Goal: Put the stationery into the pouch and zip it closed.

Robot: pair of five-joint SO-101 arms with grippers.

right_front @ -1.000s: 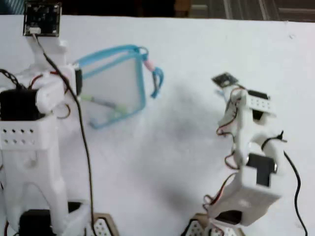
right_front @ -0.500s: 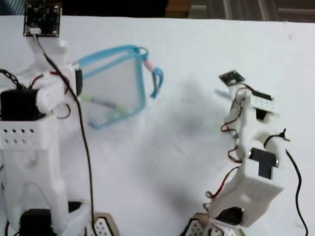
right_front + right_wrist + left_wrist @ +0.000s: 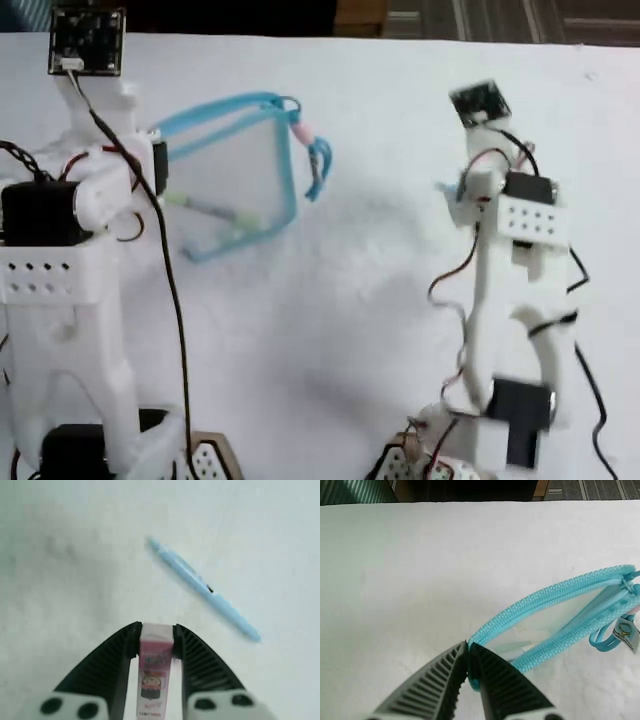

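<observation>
Left gripper (image 3: 468,647): its ribbed black fingers are clamping shut on the zip-end corner of the transparent, light-blue-edged plastic pouch (image 3: 555,615). This is probably anchoring the pouch and propping its mouth open, since the two zipper bands are bowing apart. The pouch is lying toward the far left corner of the tabletop. Its blue strap loop (image 3: 320,165) and small pink tag (image 3: 303,130) are trailing off the end opposite the held corner. A pale green stick-shaped item (image 3: 205,210) appears to be resting inside (its identity cannot be told).

Right gripper (image 3: 156,626): it is squeezing the pink-and-white rectangular eraser (image 3: 155,670) lengthwise between its fingers. The hold looks set for carrying the eraser to the open mouth. Beyond the fingertips, the slim light-blue plastic pen (image 3: 202,587) is lying flat and untouched, right of centre and nearer the far edge, well apart from the pouch.

Surface and surroundings: the white, faintly textured tabletop (image 3: 350,300) is carrying everything. Past its far edge the room is showing as a dark band with a strip of ribbed flooring (details indistinct).
</observation>
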